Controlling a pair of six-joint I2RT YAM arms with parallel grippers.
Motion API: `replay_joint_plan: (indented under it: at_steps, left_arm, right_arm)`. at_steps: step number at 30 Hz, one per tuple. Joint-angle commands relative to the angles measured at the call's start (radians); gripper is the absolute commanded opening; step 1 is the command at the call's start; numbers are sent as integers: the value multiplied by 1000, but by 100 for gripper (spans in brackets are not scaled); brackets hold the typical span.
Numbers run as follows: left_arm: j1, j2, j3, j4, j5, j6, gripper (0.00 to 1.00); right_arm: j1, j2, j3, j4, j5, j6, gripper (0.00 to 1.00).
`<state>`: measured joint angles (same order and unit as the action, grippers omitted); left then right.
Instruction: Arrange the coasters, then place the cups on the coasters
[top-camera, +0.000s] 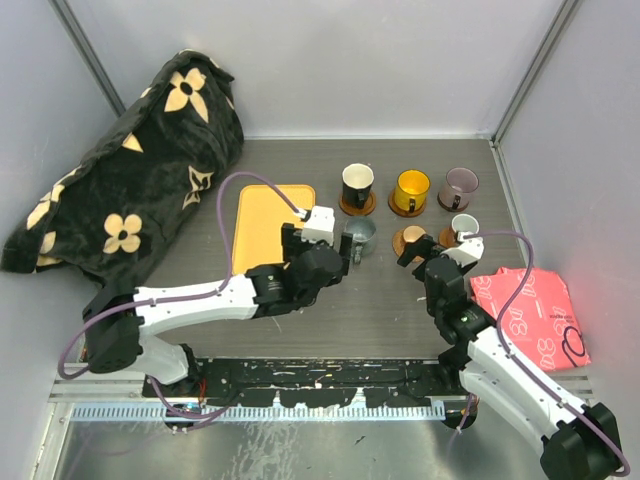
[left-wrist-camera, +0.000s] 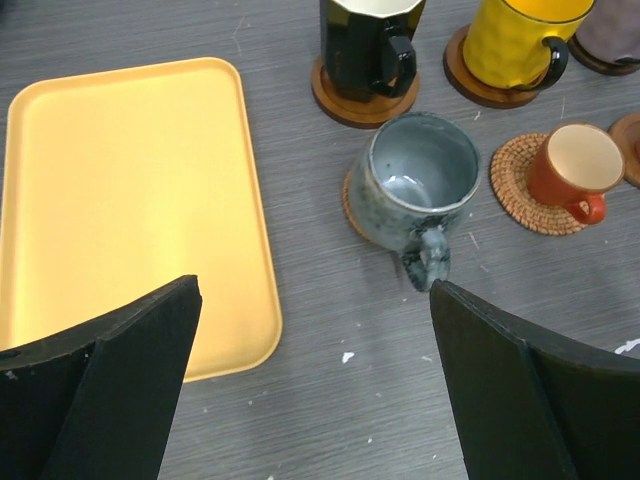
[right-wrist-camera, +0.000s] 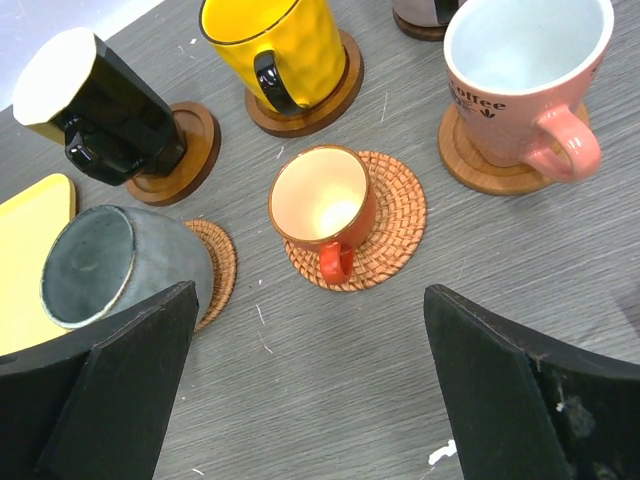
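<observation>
Overhead, six mugs stand in two rows of three on the dark grey wood-grain tabletop (top-camera: 380, 300), each on a round reddish-brown coaster (some woven, some smooth wood). The left gripper (top-camera: 347, 252) sits just beside the mottled grey glazed mug (top-camera: 362, 232) at the near left of the group. The right gripper (top-camera: 425, 250) is near the small copper-brown cup (top-camera: 412, 237).

From the left wrist, the black fingers (left-wrist-camera: 120, 390) are spread wide with bare table and a corner of the yellow tray between them, gripping nothing. The mottled grey glazed mug stands upright just ahead, its handle pointing back toward the camera. Its woven rattan coaster (left-wrist-camera: 350, 200) shows along one edge only, so the mug looks slightly off-centre. A flat yellow rectangular tray (left-wrist-camera: 130, 200) lies beside it.

From the right wrist, the jaws are equally wide and empty. The small copper-brown cup sits centred on its own woven disc (right-wrist-camera: 395, 215), and a pink cup lettered "coffee" (right-wrist-camera: 525, 80) rests on a smooth wooden coaster (right-wrist-camera: 480, 170).

These mugs look like stiff, slick, chippable ceramic with some weight. Pinching the wall at the rim, one finger inside, seems safer than the small handle. The coasters look thin and light, and the smooth ones would probably slide if nudged.
</observation>
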<state>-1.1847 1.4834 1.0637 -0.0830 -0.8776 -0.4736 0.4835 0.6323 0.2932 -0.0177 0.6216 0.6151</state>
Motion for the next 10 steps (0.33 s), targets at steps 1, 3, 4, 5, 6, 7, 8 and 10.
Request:
replay_joint_plan:
  at_steps: [1, 3, 4, 5, 6, 7, 8, 10]
  left_arm:
    - [-3, -106, -78, 20, -31, 18, 98]
    - [-3, -130, -97, 21, -26, 17, 98]
    - [-3, -139, -111, 20, -24, 16, 98]
    - [-3, -146, -119, 20, -20, 13, 98]
    - [-3, -152, -124, 21, -16, 13, 98]
    - [-3, -156, -130, 22, -14, 13, 98]
    - [-3, -160, -133, 20, -14, 13, 98]
    - [-3, -165, -140, 16, -17, 12, 98]
  right_arm:
    - [4, 21, 6, 65, -9, -18, 100]
    - [4, 24, 6, 64, -7, -18, 100]
    - [4, 27, 7, 63, -6, -18, 100]
    - [4, 27, 7, 64, -6, -18, 100]
    - [4, 28, 7, 63, -5, -17, 100]
    - [4, 30, 7, 61, -2, -15, 100]
    - [4, 30, 9, 58, 2, -15, 100]
    - [4, 28, 9, 54, 1, -16, 100]
